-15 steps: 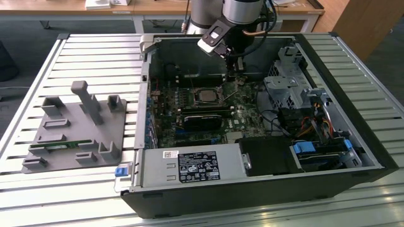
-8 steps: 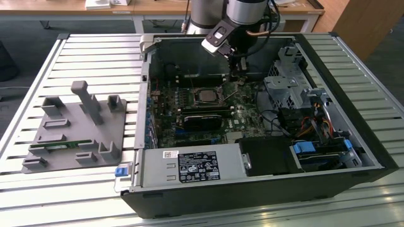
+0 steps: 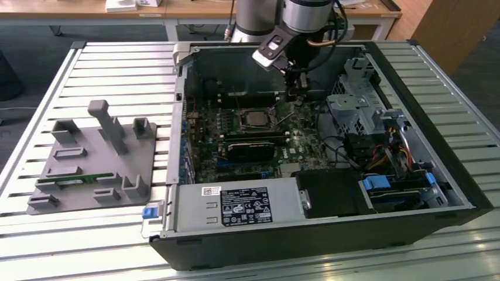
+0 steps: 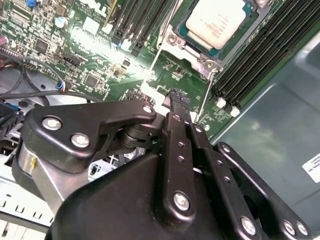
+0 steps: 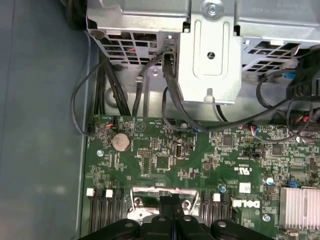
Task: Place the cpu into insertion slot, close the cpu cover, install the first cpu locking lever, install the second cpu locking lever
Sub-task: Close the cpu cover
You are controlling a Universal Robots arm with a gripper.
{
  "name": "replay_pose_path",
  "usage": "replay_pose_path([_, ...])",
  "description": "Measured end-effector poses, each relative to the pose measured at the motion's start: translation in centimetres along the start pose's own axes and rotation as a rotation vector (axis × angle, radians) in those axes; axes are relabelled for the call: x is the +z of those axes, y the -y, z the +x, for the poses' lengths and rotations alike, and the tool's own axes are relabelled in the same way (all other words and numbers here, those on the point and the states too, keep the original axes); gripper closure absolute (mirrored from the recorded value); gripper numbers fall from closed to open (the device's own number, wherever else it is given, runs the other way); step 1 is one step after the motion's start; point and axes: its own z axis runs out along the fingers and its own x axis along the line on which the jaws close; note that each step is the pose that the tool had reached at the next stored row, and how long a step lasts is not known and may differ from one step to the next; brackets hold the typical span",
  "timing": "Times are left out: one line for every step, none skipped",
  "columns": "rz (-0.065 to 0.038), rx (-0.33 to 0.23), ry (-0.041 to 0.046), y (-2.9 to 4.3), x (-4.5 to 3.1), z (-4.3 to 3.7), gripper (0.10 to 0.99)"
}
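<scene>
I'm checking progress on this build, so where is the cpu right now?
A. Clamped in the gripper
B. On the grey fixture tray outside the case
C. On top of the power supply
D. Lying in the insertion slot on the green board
D: in the second wrist view the cpu lies flat inside the silver-rimmed insertion slot, while the gripper is beside the socket, not on the chip.

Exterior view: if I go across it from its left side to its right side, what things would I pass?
grey holder plate → cpu → gripper → silver drive cage
</scene>
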Motion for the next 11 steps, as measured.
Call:
replay_pose_path([0.000, 0.000, -0.0001, -0.09, 0.03, 0.04, 0.980])
replay_pose_path([0.000, 0.000, -0.0001, -0.20, 0.06, 0.07, 0.980])
replay_pose_path([0.000, 0.000, -0.0001, -0.31, 0.08, 0.09, 0.980])
replay_pose_path([0.000, 0.000, -0.0001, -0.43, 0.11, 0.10, 0.980])
replay_pose_path([0.000, 0.000, 0.0001, -0.54, 0.14, 0.12, 0.980])
replay_pose_path([0.000, 0.000, 0.0000, -0.63, 0.18, 0.13, 0.980])
replay_pose_path([0.000, 0.000, 0.0000, -0.77, 0.22, 0.14, 0.980])
replay_pose_path([0.000, 0.000, 0.0000, -0.92, 0.27, 0.15, 0.980])
replay_pose_path([0.000, 0.000, 0.0000, -1.07, 0.31, 0.16, 0.980])
replay_pose_path([0.000, 0.000, 0.0000, -1.20, 0.34, 0.17, 0.980])
replay_pose_path([0.000, 0.000, 0.0002, -1.31, 0.36, 0.18, 0.980])
